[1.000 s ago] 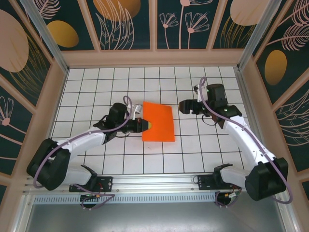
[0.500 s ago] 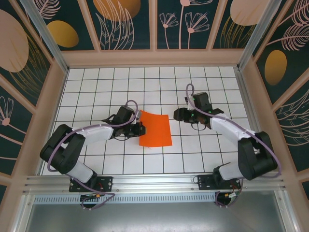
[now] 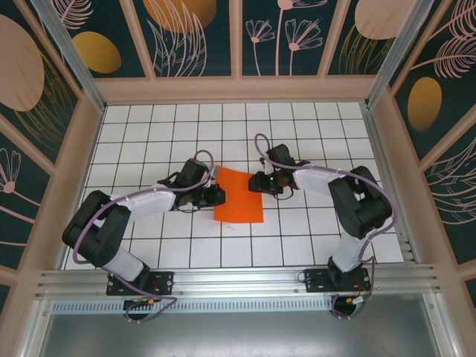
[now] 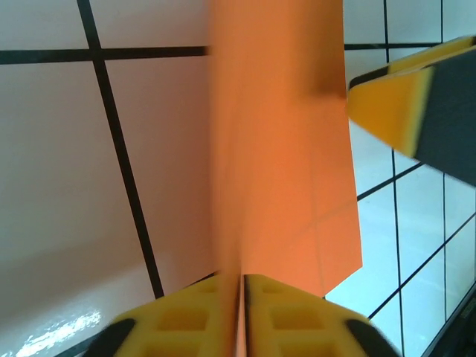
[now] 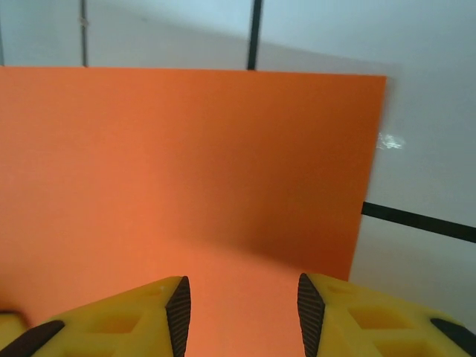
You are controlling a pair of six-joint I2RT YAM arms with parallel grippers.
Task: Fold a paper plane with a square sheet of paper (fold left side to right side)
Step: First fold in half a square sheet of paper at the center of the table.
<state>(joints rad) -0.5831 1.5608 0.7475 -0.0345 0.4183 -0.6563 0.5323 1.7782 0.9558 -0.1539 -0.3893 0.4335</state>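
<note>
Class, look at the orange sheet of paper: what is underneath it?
The white gridded table lies under the square sheet of paper; tiles and black lines show around it. The tiles directly beneath are covered.

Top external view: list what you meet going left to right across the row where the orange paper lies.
First the left gripper → orange paper → right gripper.
</note>
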